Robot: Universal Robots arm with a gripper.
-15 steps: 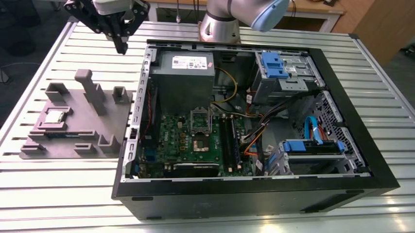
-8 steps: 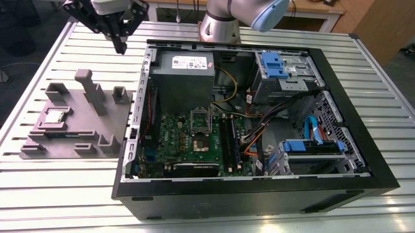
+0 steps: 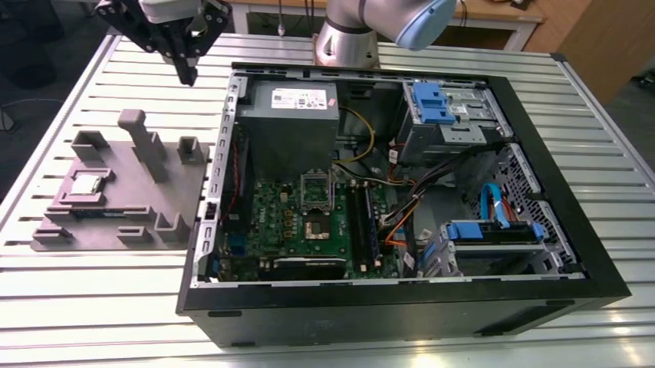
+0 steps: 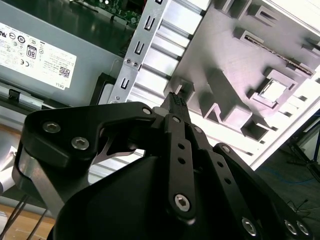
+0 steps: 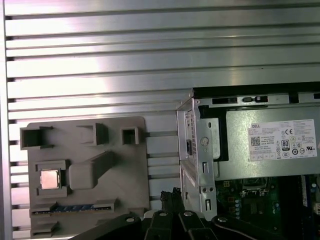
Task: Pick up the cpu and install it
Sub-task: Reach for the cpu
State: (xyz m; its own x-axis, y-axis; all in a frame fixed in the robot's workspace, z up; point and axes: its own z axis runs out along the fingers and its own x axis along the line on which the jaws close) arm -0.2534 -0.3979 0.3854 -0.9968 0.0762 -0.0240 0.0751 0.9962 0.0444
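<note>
The end effector (image 3: 187, 74) hangs clenched, its fingertips (image 4: 175, 101) pressed together with nothing between them. It touches nothing and sits above the slatted surface (image 3: 103, 307) at the far side, just beyond the far left corner of the case (image 3: 409, 310) in the exterior view. The cpu (image 3: 85, 185) lies flat in a square pocket of the grey tray (image 3: 115, 220), left of the case and well apart from the end effector.

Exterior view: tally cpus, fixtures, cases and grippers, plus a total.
cpu: 1
fixture: 1
case: 1
gripper: 1
Total: 4
</note>
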